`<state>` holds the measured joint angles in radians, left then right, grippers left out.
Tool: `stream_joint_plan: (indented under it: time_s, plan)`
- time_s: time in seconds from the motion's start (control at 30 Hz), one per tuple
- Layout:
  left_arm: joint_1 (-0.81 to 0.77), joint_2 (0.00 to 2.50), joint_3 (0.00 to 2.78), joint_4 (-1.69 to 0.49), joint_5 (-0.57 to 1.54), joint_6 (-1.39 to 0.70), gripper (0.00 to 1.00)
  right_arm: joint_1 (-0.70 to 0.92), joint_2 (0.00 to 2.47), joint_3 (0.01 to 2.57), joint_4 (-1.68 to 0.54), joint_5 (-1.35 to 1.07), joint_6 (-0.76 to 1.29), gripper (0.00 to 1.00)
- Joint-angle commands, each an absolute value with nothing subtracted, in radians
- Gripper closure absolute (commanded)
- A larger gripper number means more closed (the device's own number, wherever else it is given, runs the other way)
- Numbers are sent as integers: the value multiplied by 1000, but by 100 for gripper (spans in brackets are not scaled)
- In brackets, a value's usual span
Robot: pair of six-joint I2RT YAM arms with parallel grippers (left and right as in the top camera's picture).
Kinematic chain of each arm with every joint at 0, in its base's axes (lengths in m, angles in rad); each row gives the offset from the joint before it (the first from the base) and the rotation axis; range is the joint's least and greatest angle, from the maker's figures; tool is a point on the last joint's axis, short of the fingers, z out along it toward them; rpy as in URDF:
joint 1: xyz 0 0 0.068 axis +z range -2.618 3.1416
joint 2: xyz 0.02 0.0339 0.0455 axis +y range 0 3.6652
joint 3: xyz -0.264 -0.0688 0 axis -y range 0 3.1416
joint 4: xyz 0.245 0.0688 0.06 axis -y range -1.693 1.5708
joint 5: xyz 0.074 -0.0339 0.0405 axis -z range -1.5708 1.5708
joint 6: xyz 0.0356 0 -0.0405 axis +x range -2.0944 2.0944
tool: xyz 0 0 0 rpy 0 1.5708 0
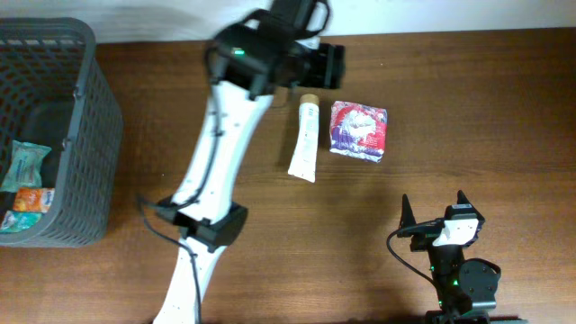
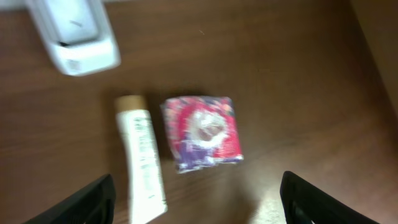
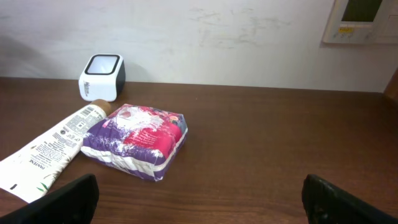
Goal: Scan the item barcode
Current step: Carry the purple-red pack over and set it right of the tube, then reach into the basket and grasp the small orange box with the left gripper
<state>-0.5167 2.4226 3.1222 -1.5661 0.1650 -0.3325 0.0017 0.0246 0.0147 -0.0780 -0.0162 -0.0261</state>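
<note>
A white tube with a tan cap [image 1: 306, 139] and a purple-and-red packet [image 1: 359, 130] lie side by side on the brown table. My left gripper [image 1: 335, 66] hovers just beyond their far ends. In the left wrist view the gripper [image 2: 199, 208] is open, with nothing between its fingers and the tube [image 2: 143, 162] and packet [image 2: 202, 132] lying below. The white barcode scanner [image 2: 78, 31] stands at the table's far edge, also seen as the scanner [image 3: 102, 76] in the right wrist view. My right gripper [image 1: 434, 209] rests open at the near right, empty [image 3: 199, 199].
A dark mesh basket [image 1: 85, 108] stands at the left edge and holds a few small packets [image 1: 25, 184]. The left arm [image 1: 211, 171] stretches diagonally across the table's middle. A wall [image 3: 217, 37] rises behind the scanner.
</note>
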Motion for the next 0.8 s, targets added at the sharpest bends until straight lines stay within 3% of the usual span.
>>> stream_joint_plan:
  time_s: [0.0, 0.3, 0.37, 0.77]
  plan:
    - [-410, 2328, 3138, -1624, 112, -293, 13, 8, 22, 6, -80, -3, -26, 1]
    - [-118, 2186, 3138, -1687, 119, -294, 9, 8, 22, 6, -80, -3, -26, 2]
    - [-77, 2178, 3138, -1687, 115, -294, 1, 8, 22, 6, -80, -3, -26, 1]
    - [100, 2178, 3123, -1688, 66, -293, 1, 8, 22, 6, -80, -3, -26, 1]
